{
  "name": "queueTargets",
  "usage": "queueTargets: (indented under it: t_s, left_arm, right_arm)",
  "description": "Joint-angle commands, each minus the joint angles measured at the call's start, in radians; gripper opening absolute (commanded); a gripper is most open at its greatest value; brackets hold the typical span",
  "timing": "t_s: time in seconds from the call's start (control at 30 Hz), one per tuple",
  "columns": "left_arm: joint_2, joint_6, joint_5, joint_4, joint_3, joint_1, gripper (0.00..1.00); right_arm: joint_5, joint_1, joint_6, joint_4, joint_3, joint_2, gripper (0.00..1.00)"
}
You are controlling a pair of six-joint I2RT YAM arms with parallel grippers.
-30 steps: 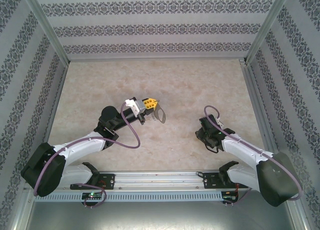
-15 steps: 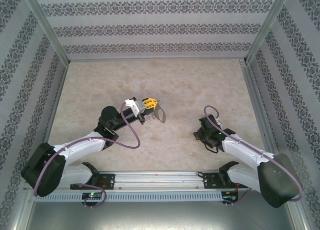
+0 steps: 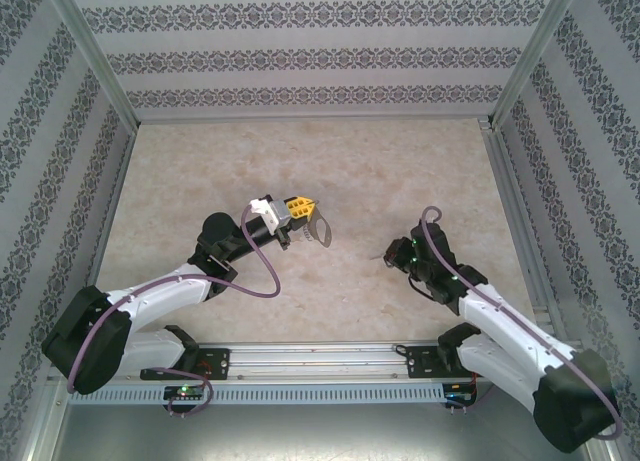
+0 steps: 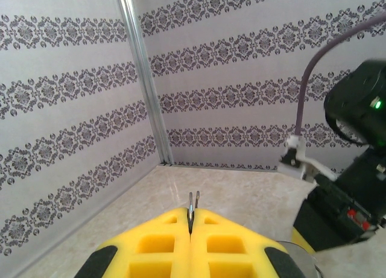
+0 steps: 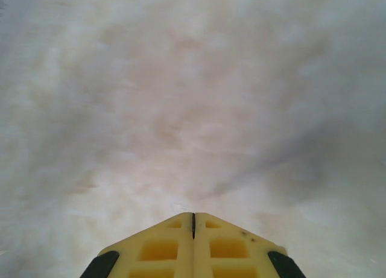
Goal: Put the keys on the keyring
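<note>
My left gripper (image 3: 303, 205) hovers mid-table, its yellow fingers shut on the keyring (image 3: 321, 230), a thin grey oval loop hanging to its right. In the left wrist view the keyring's wire edge (image 4: 193, 204) pokes up between the pressed fingertips of the left gripper (image 4: 190, 221). My right gripper (image 3: 393, 253) is at centre right, pointing left toward the keyring. A thin dark sliver, the key (image 3: 378, 256), sticks out from its tips. In the right wrist view the right gripper (image 5: 193, 221) is shut, with a dark edge pinched in the seam above blurred table.
Patterned walls and metal posts (image 3: 90, 56) enclose the beige table (image 3: 320, 151). The right arm's black body with a green light (image 4: 359, 109) stands close on the right in the left wrist view. A metal rail (image 3: 320, 361) runs along the near edge.
The right arm has risen from the table and swung left toward the keyring, its gripper having shut. The left arm and keyring have not moved.
</note>
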Motion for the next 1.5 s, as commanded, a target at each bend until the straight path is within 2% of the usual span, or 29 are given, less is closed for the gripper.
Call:
queueTargets:
  t_s: [0.0,0.2,0.57,0.77,1.47]
  left_arm:
    - [-0.013,-0.023,0.018,0.05,0.013,-0.015,0.0]
    - [-0.001,-0.029,0.029,0.039,0.029,-0.022,0.0]
    - [0.003,0.044,0.026,-0.068,0.065,-0.06,0.0]
    - [0.019,0.061,0.024,-0.078,0.076,-0.075,0.0]
    - [0.028,0.1,0.023,-0.129,0.101,-0.097,0.0]
  right_arm:
    - [-0.1,-0.007,-0.119,0.17,0.05,-0.043,0.0]
    - [-0.259,-0.026,-0.198,0.381,0.073,-0.037,0.0]
    - [-0.479,-0.03,-0.256,0.592,0.125,0.01,0.0]
    - [-0.532,-0.005,-0.276,0.594,0.165,0.022,0.0]
    - [-0.534,0.124,-0.443,0.449,0.293,0.106,0.0]
